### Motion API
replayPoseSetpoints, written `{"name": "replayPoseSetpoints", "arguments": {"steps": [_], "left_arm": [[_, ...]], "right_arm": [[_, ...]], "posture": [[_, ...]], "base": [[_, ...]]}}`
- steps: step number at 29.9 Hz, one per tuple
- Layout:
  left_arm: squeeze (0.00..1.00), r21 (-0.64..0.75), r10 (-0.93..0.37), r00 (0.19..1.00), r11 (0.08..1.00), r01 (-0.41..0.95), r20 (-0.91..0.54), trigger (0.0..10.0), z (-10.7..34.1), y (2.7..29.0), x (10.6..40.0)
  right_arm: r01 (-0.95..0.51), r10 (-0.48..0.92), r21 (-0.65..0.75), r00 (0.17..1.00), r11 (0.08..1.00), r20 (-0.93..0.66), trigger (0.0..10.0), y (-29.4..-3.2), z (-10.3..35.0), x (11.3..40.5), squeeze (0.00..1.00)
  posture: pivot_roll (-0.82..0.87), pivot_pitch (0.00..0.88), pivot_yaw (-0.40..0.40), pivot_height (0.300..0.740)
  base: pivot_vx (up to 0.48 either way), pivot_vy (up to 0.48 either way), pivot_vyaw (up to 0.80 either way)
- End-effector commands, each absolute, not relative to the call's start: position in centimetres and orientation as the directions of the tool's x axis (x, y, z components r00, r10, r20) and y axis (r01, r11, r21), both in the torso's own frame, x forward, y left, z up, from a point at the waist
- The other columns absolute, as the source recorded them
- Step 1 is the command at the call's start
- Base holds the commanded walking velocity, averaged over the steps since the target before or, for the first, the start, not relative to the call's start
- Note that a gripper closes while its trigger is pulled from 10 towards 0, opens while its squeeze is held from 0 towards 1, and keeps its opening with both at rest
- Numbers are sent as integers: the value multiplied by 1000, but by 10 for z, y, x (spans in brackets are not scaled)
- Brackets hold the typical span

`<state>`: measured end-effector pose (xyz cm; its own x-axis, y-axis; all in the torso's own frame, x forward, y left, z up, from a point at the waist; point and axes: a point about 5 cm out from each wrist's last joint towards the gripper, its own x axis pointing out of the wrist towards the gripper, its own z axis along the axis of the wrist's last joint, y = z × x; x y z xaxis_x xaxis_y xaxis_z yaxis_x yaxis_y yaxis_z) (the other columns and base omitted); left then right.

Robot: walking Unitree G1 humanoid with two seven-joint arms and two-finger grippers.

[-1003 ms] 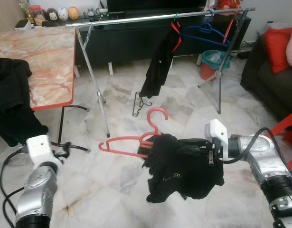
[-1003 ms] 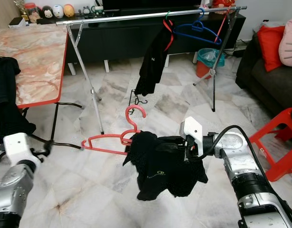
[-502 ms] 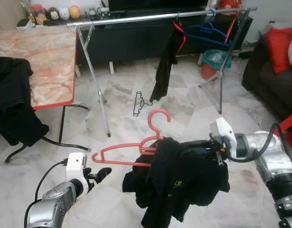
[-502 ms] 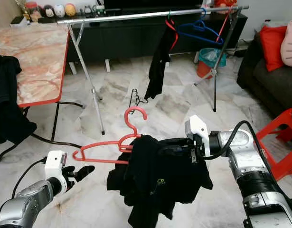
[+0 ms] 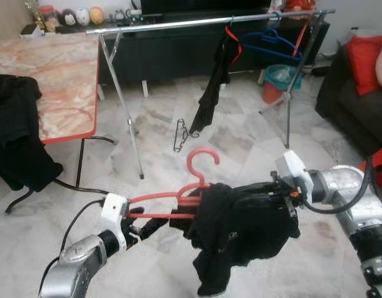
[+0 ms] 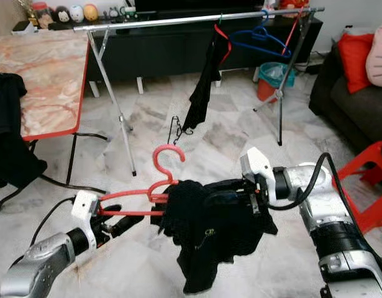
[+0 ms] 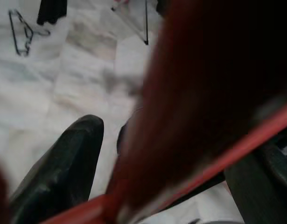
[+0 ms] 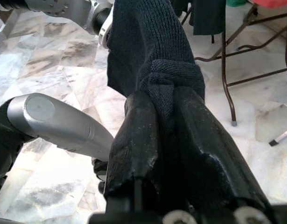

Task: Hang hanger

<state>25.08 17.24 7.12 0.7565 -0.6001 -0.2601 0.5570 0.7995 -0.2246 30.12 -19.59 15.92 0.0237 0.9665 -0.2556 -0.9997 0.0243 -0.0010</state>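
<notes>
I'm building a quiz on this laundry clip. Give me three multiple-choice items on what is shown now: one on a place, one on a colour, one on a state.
1. Where is the black wire hanger?
A. On the floor under the rail
B. On the marble table
C. On the sofa

2. What colour is the empty hanger on the rail?
A. Green
B. Blue
C. White

3. What does the right gripper hold?
A. Nothing
B. A bin
C. The black garment

Answers:
1 A, it lies on the tiles below the metal rail.
2 B, its frame is blue.
3 C, the fingers pinch dark fabric, which is draped on the red hanger at the left gripper.
</notes>
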Motion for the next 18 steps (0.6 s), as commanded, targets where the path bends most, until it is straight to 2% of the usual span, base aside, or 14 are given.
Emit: {"name": "replayPoseSetpoints", "arguments": {"steps": [1,3,7,18], "left_arm": [[0,-154,-596,755,802,577,-273,10000,72,173,252],[0,-109,-573,765,815,569,-294,10000,70,175,254],[0,37,-509,772,826,562,-380,10000,55,181,256],[0,-3,-545,732,803,596,-408,10000,37,182,244]], "right_arm": [[-999,970,-30,-18,-26,-241,10000,-190,166,300,0],[-999,968,-42,-8,-19,-249,10000,-189,167,301,0],[-997,970,-39,-50,-61,-238,10000,-184,171,299,0],[-998,950,-44,-28,-44,-312,10000,-195,170,303,0]], "posture": [[4,61,-44,740],[3,63,-44,740],[2,61,-45,740],[2,63,-51,740]], "base": [[0,0,0],[0,0,0],[0,0,0],[0,0,0]]}}
